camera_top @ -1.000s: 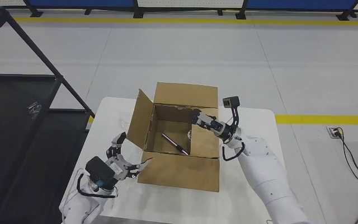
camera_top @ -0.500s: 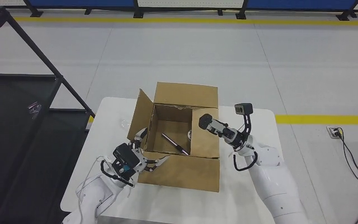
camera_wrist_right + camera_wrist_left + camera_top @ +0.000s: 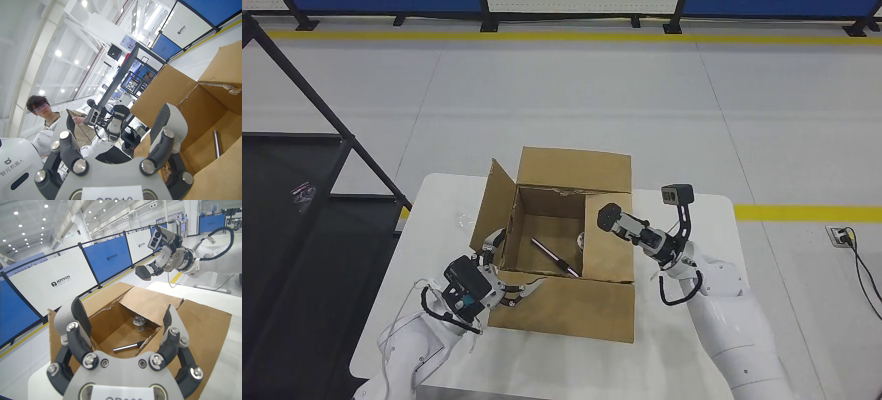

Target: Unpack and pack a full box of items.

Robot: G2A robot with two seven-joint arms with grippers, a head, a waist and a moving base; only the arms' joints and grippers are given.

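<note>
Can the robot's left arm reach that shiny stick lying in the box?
Probably yes. The left tool is open at the cardboard box's corner, the box's top is open, and nothing covers the metal rod on its floor.

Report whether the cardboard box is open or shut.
Open. The cardboard box has its flaps spread, and a metal rod lies visible on its floor.

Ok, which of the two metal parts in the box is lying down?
The long shiny rod with the dark tip, flat on the box floor. The other, a short round piece, stands upright.
</note>
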